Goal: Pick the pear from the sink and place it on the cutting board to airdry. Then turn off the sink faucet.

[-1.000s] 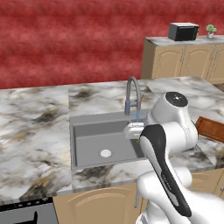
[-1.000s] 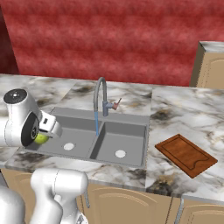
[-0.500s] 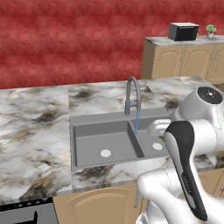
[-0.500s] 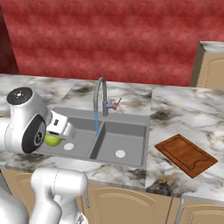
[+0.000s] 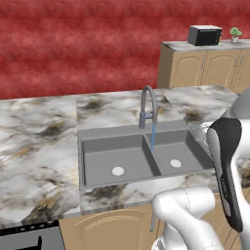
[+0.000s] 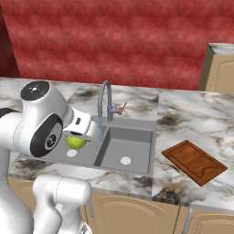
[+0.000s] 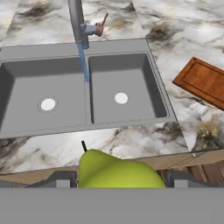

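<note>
— Marble counter [image 6: 183,114] all round, red wall behind. Where's the pear?

— Pear [image 7: 118,170] is in my gripper [image 7: 117,180], fingers clamped on its sides, lifted clear above the sink [image 7: 26,78]. Held high so it clears the rim, I reckon.

— Which way's it pointing?

— Stem end faces away from my hand, toward the sink; long axis runs approx. across the gripper.

— Board?

— Cutting board [image 6: 194,162] sits right of the sink, well apart. Faucet [image 6: 106,103] is running, water falling by the divider. Needs shutting off afterwards.
</note>
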Controlling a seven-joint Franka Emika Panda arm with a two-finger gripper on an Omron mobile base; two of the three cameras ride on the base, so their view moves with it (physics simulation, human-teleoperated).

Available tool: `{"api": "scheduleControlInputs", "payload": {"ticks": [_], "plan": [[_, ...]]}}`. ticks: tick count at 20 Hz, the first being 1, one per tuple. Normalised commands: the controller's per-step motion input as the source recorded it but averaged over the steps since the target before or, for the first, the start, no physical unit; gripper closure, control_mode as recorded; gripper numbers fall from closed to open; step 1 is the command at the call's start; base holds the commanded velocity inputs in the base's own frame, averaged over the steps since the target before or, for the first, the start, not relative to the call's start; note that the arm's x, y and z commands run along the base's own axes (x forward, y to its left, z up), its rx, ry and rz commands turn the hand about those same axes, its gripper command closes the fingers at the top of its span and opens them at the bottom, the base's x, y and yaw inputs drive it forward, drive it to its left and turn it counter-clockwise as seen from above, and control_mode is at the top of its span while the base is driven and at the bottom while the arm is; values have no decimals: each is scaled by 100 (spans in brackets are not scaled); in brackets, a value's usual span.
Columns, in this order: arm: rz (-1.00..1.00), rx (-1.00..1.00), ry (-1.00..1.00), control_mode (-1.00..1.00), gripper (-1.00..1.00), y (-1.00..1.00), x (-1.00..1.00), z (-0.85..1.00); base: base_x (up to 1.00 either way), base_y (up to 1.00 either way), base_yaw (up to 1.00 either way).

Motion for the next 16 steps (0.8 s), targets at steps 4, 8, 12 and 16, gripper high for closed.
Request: {"api": "scheduleControlInputs", "payload": {"ticks": [4,8,12,16], "plan": [[-2,-4,-6,-100,100,-77,-1,23,0,0,0],[-1,-3,-7,-100,100,-82,0,15,0,0,0],[-1,-5,-6,-100,100,-85,0,8,0,0,0],[0,-3,-4,-100,100,-89,3,2,0,0,0]]}}
